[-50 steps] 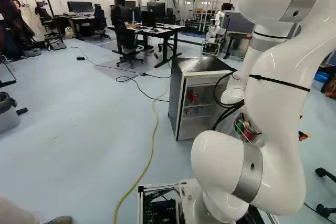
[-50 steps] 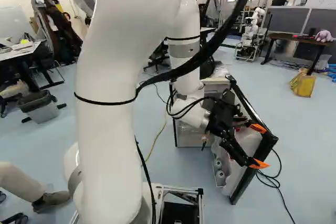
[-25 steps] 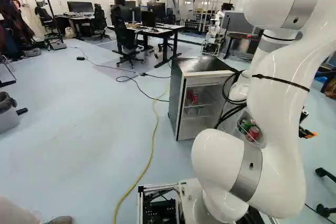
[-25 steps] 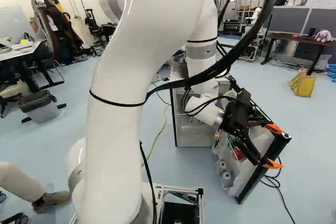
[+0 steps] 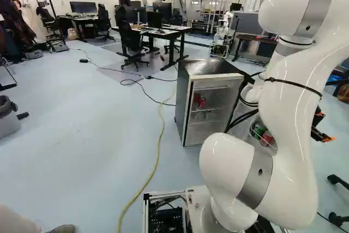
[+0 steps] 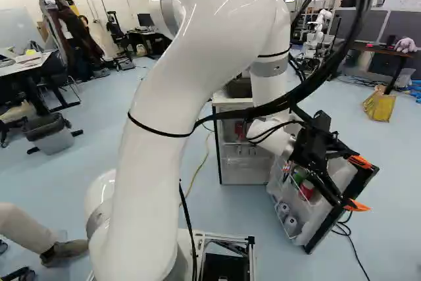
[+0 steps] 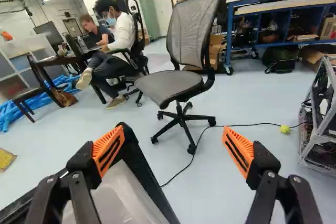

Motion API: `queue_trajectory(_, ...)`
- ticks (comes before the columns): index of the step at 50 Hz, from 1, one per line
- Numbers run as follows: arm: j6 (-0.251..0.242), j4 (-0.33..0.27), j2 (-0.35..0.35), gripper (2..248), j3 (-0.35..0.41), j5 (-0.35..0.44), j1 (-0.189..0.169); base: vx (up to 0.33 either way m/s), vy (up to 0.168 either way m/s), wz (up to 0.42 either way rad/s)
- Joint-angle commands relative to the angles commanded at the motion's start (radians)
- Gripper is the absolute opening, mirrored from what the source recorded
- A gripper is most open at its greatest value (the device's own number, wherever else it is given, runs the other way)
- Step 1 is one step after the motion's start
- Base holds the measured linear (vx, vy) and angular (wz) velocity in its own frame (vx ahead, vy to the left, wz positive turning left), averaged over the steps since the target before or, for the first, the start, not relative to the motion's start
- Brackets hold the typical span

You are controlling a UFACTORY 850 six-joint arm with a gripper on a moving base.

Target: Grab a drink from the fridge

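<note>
the black two-fingered claw (image 6: 359, 183) is spread wide, holding nothing, beside the black-edged white fridge door (image 6: 329, 227). a red metal can (image 6: 306, 189) and green metal can (image 6: 298, 177) sit in it, right of the black-topped fridge (image 5: 211, 67)

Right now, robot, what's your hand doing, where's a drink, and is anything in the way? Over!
Hand open, empty. Red can in the open fridge door. Door edge beside one finger, maybe in the way.
</note>
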Motion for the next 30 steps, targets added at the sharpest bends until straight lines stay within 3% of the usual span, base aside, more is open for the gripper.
queue_trajectory(9,0.000,-0.036,0.012,247,0.020,0.000,0.000,0.000,0.000,0.000)
queue_trajectory(30,0.000,-0.246,0.093,247,0.147,0.000,0.008,0.000,0.000,0.000)
